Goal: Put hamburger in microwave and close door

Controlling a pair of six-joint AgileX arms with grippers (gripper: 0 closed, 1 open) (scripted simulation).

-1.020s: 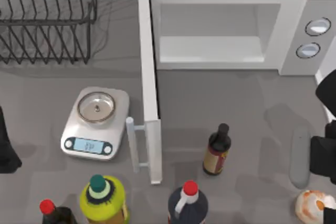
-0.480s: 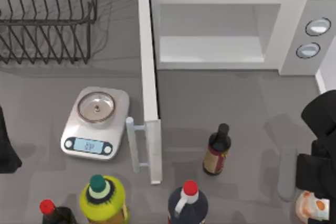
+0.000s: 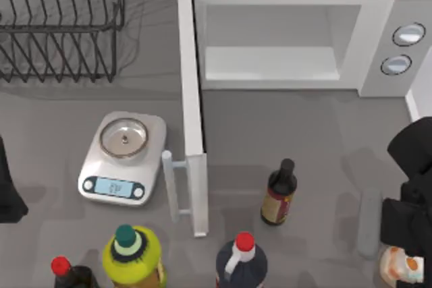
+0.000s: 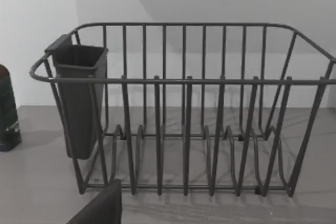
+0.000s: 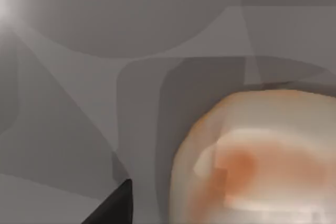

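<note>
At the back of the table the microwave (image 3: 290, 38) stands with its pale cavity bare and its door (image 3: 192, 112) swung fully out, edge-on toward me, the bar handle (image 3: 169, 183) on its left face. That opening is well apart from the hamburger (image 3: 398, 268), which lies at the front right corner, so the carry will have to run back and leftward across the table. My right gripper (image 3: 408, 231) hangs directly over the bun, its dark body covering part of it from above; whether its fingers are spread or closed on anything I cannot tell. From the right wrist, the hamburger (image 5: 257, 161) looms close beneath, round with no long axis, so approach angle matters little. My right arm is clearly the nearer one; my left arm sits parked at the left edge, facing the wire dish rack (image 4: 184, 108). A dark bottle (image 3: 279, 193) stands between the bun and the door, near the path I judge the carry needs.
</note>
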